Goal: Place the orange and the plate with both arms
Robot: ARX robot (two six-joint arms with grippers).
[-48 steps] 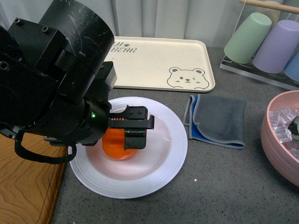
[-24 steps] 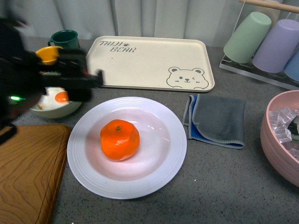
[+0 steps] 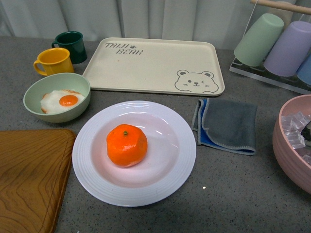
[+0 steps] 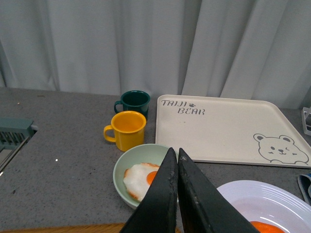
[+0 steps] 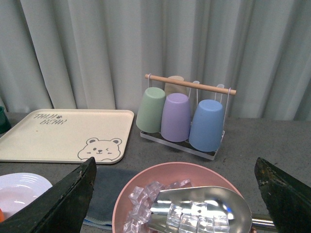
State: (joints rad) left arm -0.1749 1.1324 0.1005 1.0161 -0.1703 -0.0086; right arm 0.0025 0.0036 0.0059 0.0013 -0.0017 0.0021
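Observation:
The orange (image 3: pixel 127 145), bright with a green stem spot, sits in the middle of the white ridged plate (image 3: pixel 167 182) on the grey table in the front view. No arm shows in the front view. In the left wrist view my left gripper (image 4: pixel 176 155) is shut and empty, raised above the table, with the plate's edge (image 4: pixel 272 199) and a sliver of the orange (image 4: pixel 267 227) below it. In the right wrist view my right gripper (image 5: pixel 177 187) is open wide and empty, high over the pink bowl; a corner of the plate (image 5: pixel 22 189) shows there.
A cream bear tray (image 3: pixel 155 65) lies behind the plate. A pale green bowl with a fried egg (image 3: pixel 56 97), a yellow mug (image 3: pixel 53 60) and a dark green mug (image 3: pixel 72 44) stand at the left. A wooden board (image 3: pixel 29 179), a folded grey cloth (image 3: pixel 227 124), a pink bowl of ice (image 3: pixel 291 141) and a cup rack (image 3: pixel 277 46) surround it.
The left arm, which stood over the orange on the plate, has drawn back to the left and out of the front view. The orange stays on the plate.

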